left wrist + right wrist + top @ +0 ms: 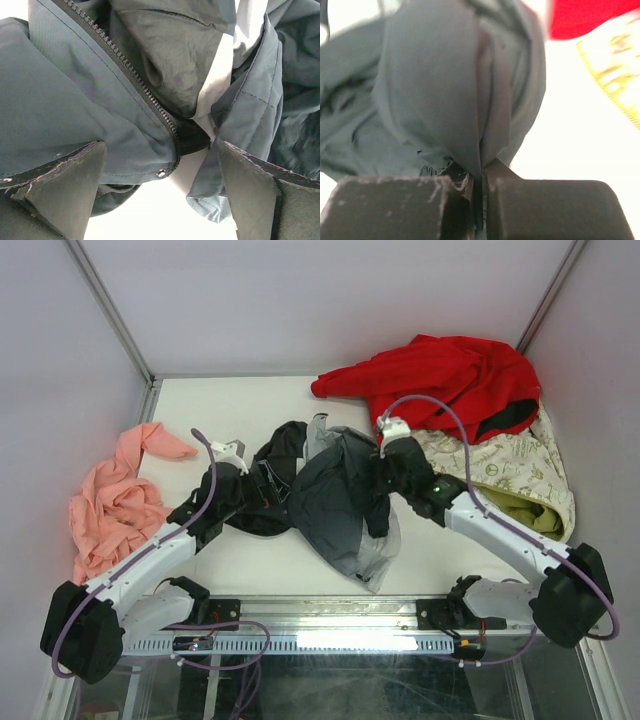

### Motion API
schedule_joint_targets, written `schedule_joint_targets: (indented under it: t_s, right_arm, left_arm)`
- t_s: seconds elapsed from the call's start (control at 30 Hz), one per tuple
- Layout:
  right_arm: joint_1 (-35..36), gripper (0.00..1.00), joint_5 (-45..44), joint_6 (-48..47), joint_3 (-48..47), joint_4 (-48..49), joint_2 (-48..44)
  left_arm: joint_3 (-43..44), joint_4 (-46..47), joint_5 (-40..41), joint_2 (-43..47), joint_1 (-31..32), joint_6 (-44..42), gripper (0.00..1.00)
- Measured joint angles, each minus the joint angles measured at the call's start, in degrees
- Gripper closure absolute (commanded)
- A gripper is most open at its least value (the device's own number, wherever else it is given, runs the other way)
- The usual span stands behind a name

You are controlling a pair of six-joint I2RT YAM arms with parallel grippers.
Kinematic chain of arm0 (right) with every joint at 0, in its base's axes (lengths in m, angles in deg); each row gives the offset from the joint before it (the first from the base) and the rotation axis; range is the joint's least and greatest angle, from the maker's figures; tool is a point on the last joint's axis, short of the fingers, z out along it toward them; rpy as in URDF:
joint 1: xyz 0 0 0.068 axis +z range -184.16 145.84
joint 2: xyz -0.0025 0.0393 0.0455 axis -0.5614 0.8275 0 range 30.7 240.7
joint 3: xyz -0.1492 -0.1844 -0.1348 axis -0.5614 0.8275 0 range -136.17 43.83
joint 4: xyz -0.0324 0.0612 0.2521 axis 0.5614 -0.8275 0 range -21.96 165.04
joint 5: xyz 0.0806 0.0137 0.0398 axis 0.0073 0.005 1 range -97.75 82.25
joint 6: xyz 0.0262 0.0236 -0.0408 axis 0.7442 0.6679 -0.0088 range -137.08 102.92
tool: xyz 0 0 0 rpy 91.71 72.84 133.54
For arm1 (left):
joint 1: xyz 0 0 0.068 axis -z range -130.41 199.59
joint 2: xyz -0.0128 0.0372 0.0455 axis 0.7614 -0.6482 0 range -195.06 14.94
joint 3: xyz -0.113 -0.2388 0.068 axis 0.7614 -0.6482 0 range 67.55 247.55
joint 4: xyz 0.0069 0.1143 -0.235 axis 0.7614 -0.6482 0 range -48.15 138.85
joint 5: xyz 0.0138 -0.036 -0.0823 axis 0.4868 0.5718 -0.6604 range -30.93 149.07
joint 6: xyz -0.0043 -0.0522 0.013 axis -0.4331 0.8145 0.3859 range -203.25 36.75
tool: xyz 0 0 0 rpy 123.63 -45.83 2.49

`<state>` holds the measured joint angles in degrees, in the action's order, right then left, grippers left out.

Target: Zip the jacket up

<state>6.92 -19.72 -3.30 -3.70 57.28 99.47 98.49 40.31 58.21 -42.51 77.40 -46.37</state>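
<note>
The jacket lies crumpled in the middle of the table, dark charcoal with light grey parts. In the left wrist view its dark zipper runs diagonally down to a hem corner with a metal snap. My left gripper stands open just in front of that corner, with jacket fabric and some bare table showing between its fingers. My right gripper is shut on a fold of the jacket's thin grey fabric, which hangs lifted above the table. From above, the right gripper sits at the jacket's right side, the left gripper at its left.
A red garment lies at the back right, partly over a cream patterned cloth. A pink cloth is bunched at the left edge. White walls and metal posts bound the table on three sides.
</note>
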Motion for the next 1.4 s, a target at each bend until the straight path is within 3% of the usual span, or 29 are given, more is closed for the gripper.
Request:
schedule_joint_targets:
  t_s: [0.2,0.33,0.5,0.57,0.63,0.83,1.1,1.4]
  right_arm:
    - [-8.63,1.00,-2.86,-3.63,-7.26,0.83,-1.01]
    - [-13.55,0.87,-2.10,-4.44,-12.41,2.10,0.92]
    - [-16.55,0.55,-1.33,-5.25,-22.93,1.77,10.75]
    - [-16.55,0.38,0.55,-5.57,-23.65,1.60,12.57]
    - [-15.76,0.28,1.95,-5.95,-22.77,0.52,12.72]
    - [-10.27,0.10,6.97,-7.87,-17.38,-2.67,7.69]
    - [2.91,0.04,10.14,-7.54,-9.84,-2.01,-1.51]
    - [20.83,0.02,4.44,-3.39,0.07,1.68,5.66]
  left_arm:
    - [-0.22,-0.07,1.36,2.10,0.00,0.02,0.01]
    - [-0.22,-0.17,2.05,2.58,-0.02,0.02,0.01]
    - [-0.22,-1.73,2.36,3.37,0.00,0.02,0.01]
    - [-0.22,-2.45,2.43,3.72,0.00,0.00,0.01]
    - [-0.20,-3.10,2.49,4.00,0.00,0.00,0.01]
    - [0.31,-4.28,2.62,4.09,0.00,-0.22,0.01]
    - [1.18,-4.46,3.80,2.45,-0.02,-0.28,0.01]
    - [2.60,-3.89,3.30,-1.31,-0.02,-0.28,0.01]
